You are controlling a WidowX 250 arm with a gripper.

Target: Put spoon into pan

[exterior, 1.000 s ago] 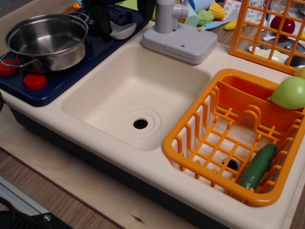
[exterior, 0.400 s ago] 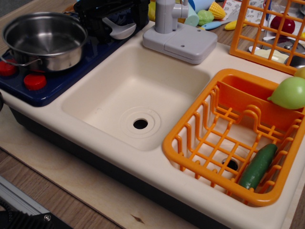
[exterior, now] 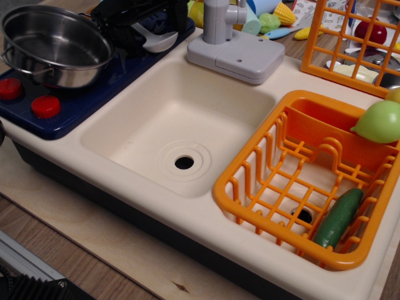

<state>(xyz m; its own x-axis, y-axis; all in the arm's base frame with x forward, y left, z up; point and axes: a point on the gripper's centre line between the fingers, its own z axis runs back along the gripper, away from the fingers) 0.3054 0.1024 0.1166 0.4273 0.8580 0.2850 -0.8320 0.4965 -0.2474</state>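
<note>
While the dark end effector (exterior: pixel 134 22), grip unclear, crowds the spoon (exterior: pixel 156 40) beside the pan (exterior: pixel 56 44), it could knock the pan askew.

Hidden and cut-off parts around the toy kitchen

The black gripper (exterior: pixel 140 15) runs off the top edge, so its jaws' stand cannot be told; it covers part of the handle of the spoon (exterior: pixel 159 40), leaving only the pale bowl and the handle next to it in sight. The pan (exterior: pixel 53 44) is clipped at the left edge and hides part of the blue stovetop (exterior: pixel 94 94). The faucet (exterior: pixel 215 15) loses its top to the frame, and the green fruit (exterior: pixel 378 122) and the upright orange rack (exterior: pixel 350 44) are cropped at right.
</note>
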